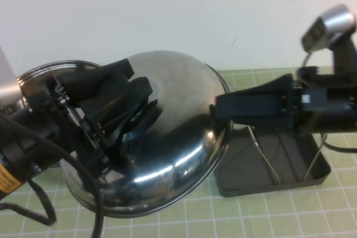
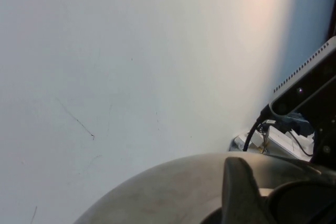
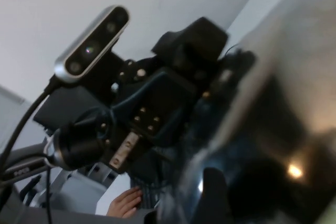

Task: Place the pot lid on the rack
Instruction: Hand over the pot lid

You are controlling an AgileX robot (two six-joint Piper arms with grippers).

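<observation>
The pot lid (image 1: 178,137) is a large shiny steel dome, held tilted up off the table at the centre. My left gripper (image 1: 136,110) reaches in from the left and is shut on the lid's black knob (image 2: 304,203). One finger (image 2: 239,192) lies against the dome (image 2: 173,187) in the left wrist view. My right gripper (image 1: 215,110) reaches in from the right and meets the lid's right rim. The lid's mirror surface (image 3: 294,77) fills much of the right wrist view. The rack's wire loops (image 1: 268,160) stand on a dark grey tray (image 1: 262,185), below the right gripper.
The steel pot's rim (image 1: 56,68) shows behind the left arm at the far left. A white wall (image 1: 167,9) closes the back. The green grid mat (image 1: 251,215) runs along the front.
</observation>
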